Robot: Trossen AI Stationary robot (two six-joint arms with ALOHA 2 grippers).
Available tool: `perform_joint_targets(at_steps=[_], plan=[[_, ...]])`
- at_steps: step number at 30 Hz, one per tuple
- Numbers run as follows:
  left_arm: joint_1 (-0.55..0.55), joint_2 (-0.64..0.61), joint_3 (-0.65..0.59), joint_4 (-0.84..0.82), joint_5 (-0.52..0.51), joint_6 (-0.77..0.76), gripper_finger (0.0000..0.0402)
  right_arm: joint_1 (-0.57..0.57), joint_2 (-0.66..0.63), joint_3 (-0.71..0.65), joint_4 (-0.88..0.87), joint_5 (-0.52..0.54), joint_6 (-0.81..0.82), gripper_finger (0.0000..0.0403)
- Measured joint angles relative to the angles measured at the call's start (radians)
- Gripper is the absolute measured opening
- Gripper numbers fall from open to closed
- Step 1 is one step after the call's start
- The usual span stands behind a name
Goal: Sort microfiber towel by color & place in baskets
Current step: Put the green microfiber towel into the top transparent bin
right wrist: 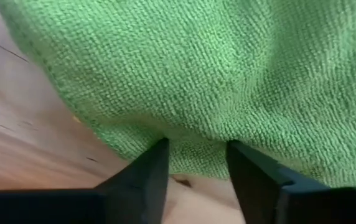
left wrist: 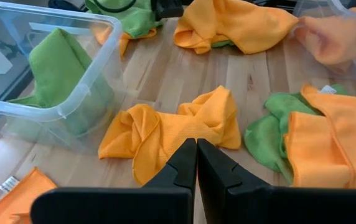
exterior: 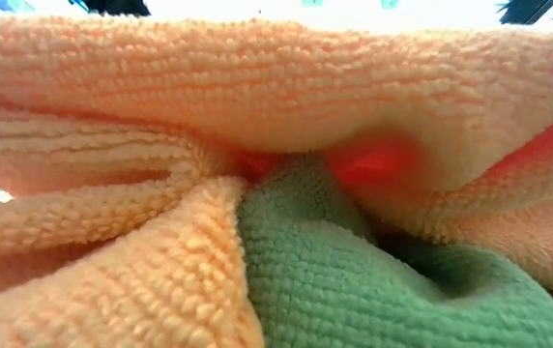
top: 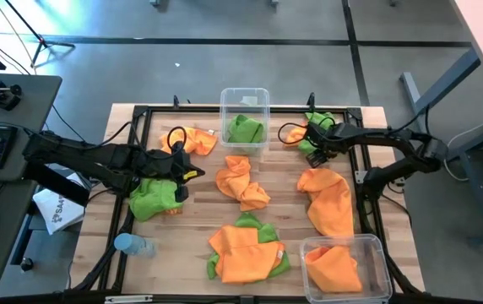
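Orange and lime green microfiber towels lie scattered on the wooden table [top: 140, 253]. A clear basket [top: 244, 91] at the far middle holds a green towel [top: 245, 129]. A second basket [top: 343, 243] at the near right holds an orange one [top: 334, 268]. My right gripper [top: 316, 156] points down, open, at the edge of a green towel [right wrist: 228, 62] at the far right [top: 319, 122]. My left gripper [left wrist: 196, 155] is shut and hovers over the left side [top: 192, 173], facing a crumpled orange towel [left wrist: 184, 124]. Orange and green cloth [exterior: 276, 193] fills the low view. My right gripper comes from above at the green towel's near edge [right wrist: 193, 140], with one fingertip [right wrist: 159, 152] on either side of a small stretch of that edge. The towel lies crumpled on the table. I cannot tell whether the tips touch the cloth.
A blue-capped bottle [top: 132, 245] lies at the near left corner, with a white bag [top: 60, 211] beside the table. A black frame bar runs along the far edge. A green towel [top: 153, 198] lies under my left arm. Bare wood shows between the towel bunches.
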Motion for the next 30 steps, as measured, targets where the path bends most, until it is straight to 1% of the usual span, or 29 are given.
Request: perform_joint_targets(at_steps=[2,5,6,7,10,13,23,27,30], plan=[[0.000,0.000,0.000,0.000,0.005,0.000,0.0000,0.000,-0.001,0.000,0.007,-0.001,-0.004,0.0107],[0.000,0.000,0.000,0.000,0.005,0.000,0.0000,0.000,-0.001,0.000,0.007,-0.001,-0.014,0.0034],[0.000,0.000,0.000,0.000,0.005,0.000,0.0000,0.000,-0.001,0.000,0.007,0.000,-0.024,0.0018],[0.000,0.000,0.000,0.000,0.005,0.000,0.0000,0.000,-0.001,0.000,0.006,0.003,-0.028,0.0010],[0.000,0.000,0.000,0.000,0.005,0.000,0.0000,0.000,-0.016,0.000,0.002,0.007,-0.023,0.0018],[0.000,0.000,0.000,0.000,0.005,0.000,0.0000,0.009,-0.058,0.000,-0.001,0.008,-0.024,0.0005],[0.000,0.000,0.000,0.000,0.004,0.000,0.0000,0.054,-0.275,0.000,-0.006,0.008,0.022,0.0001],[0.000,0.000,0.000,0.000,0.004,0.000,0.0000,0.055,-0.291,0.000,-0.002,0.000,-0.045,0.0008],[0.000,0.000,0.000,0.000,0.004,0.000,0.0000,0.055,-0.271,0.000,0.015,-0.001,-0.051,0.0028]])
